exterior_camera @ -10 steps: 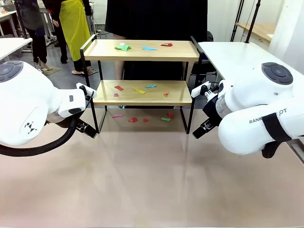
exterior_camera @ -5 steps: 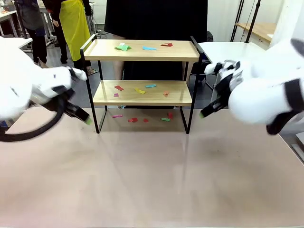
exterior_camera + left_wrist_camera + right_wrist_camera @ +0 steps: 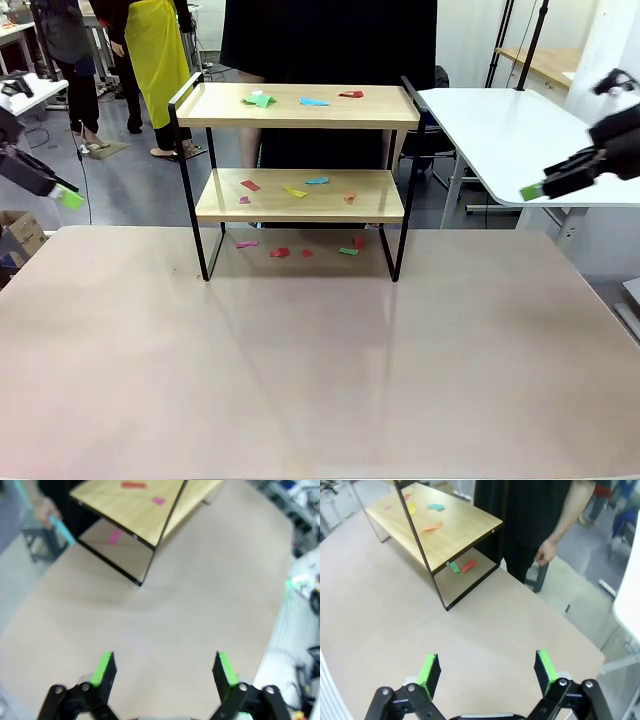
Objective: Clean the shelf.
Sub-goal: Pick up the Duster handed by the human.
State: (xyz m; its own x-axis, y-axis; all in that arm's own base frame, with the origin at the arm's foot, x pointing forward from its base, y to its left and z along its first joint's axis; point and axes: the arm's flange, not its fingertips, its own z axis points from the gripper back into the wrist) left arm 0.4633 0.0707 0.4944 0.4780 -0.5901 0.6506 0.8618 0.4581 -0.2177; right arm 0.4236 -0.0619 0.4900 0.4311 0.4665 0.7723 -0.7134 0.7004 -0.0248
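Green pads stand wide apart on your left end effector (image 3: 164,671): it is released, grasps nothing, and hangs above the bare tan table (image 3: 190,605). In the front view you find it at the far left edge, out past the table's corner and well apart from the shelf (image 3: 300,121).

The shelf stands upright at the far middle of the table with its black legs on the tabletop, just in front of a person (image 3: 330,40) dressed in black. Both light wooden boards carry paper scraps (small, flat, of mixed colours). On the top board lie a green one (image 3: 260,99), a blue one (image 3: 313,101) and a red one (image 3: 351,94). On the lower board, red, yellow, blue, orange and pink bits are spread across the middle. More scraps (image 3: 281,252) in red, pink and green lie on the table under the shelf, between its legs.

Further right, a white side table (image 3: 500,120) stands beside the shelf. Your right end effector (image 3: 487,672) shows at the right edge of the front view, seen against that side table's near edge and well apart from the shelf. Its wrist view gives you the pads spread wide, released, with nothing between them. Beyond them are the shelf's end and the person's hand (image 3: 546,554), hanging just past the table's far edge.
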